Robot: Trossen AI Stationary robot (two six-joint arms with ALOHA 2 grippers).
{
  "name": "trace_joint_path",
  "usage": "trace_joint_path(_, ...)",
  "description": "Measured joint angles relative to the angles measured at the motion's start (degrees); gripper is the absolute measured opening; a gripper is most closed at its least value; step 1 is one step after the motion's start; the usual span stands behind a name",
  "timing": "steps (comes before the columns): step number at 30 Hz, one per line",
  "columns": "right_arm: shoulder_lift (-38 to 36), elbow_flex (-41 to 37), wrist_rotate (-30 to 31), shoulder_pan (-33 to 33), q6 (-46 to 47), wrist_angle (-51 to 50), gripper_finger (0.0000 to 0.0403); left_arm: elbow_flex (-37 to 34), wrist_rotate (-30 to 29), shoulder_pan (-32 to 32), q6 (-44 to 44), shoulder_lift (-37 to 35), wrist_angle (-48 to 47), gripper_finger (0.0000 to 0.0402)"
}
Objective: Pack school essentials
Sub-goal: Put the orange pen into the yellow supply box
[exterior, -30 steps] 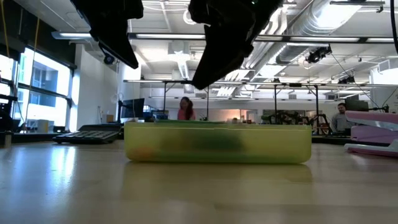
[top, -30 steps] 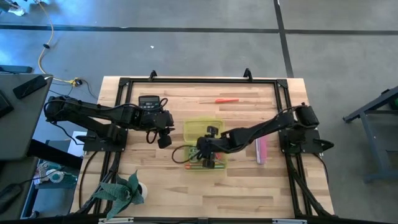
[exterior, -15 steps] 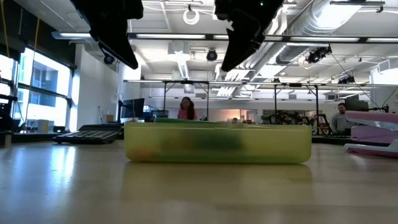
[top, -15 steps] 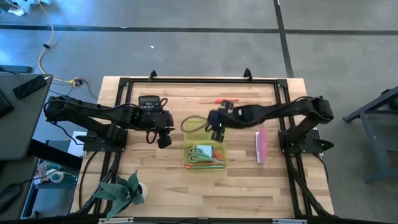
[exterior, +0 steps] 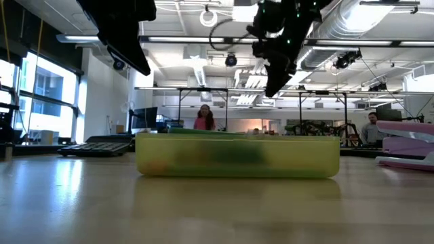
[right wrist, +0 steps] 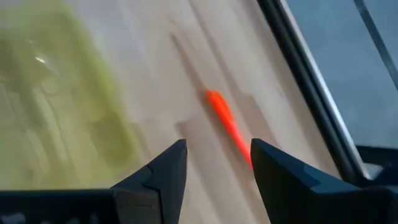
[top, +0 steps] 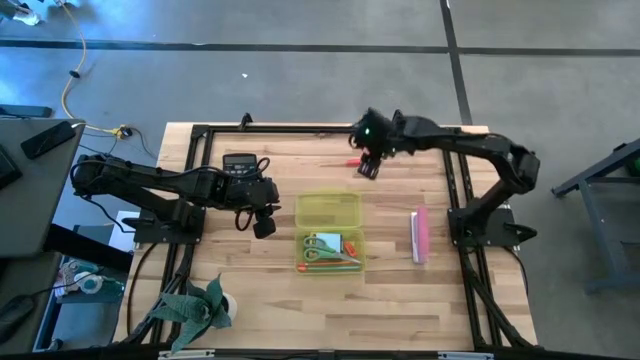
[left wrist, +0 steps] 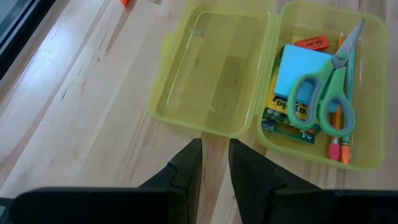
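Observation:
The translucent yellow-green case [top: 328,212] lies open on the table, with its empty lid toward the far edge. Its base [left wrist: 367,93] holds the green-handled scissors [left wrist: 323,99], the light blue sticky-note pad [left wrist: 297,71], the red eraser [left wrist: 311,42], the crayon box [left wrist: 287,118] and orange pens [left wrist: 339,149]. One orange pen [top: 352,162] lies flat on the wood near the far edge. My right gripper [top: 368,166] hovers open just right of that pen; the pen [right wrist: 227,124] shows ahead between its fingers. My left gripper [top: 263,226] waits left of the case, its fingers a narrow gap apart [left wrist: 216,165].
A black calculator [top: 240,163] sits at the far left. A pink stapler-like object [top: 420,237] lies right of the case. A green plush thing [top: 195,305] and a tape roll [top: 229,309] lie at the near left corner. People stand in the room behind [exterior: 202,118].
My right gripper has risen from over the case's base and swung toward the table's far edge, arriving beside the orange pen. The case and its contents have stayed in place.

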Motion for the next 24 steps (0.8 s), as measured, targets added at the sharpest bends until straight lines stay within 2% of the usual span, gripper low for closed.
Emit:
trace_joint_path(4, 1.47, 0.0, -0.79, -6.13, -2.88, -0.06, 0.0169, 0.0, 0.0, 0.0, -0.04, 0.0, 0.0, 0.007)
trace_joint_path(9, 5.49, 0.0, -6.19, -10.74, -7.42, -0.12, 0.0169, 0.0, 0.0, 0.0, -0.04, 0.0, 0.0, 0.007)
trace_joint_path(17, 13.92, 0.0, -9.39, -12.27, -15.46, 1.15, 0.0169, 0.0, 0.0, 0.0, -0.2, 0.0, 0.04, 0.007)
trace_joint_path(24, 19.17, 0.0, -9.59, -12.29, -18.89, 4.54, 0.0169, 0.0, 0.0, 0.0, -1.55, 0.0, 0.06, 0.0069)
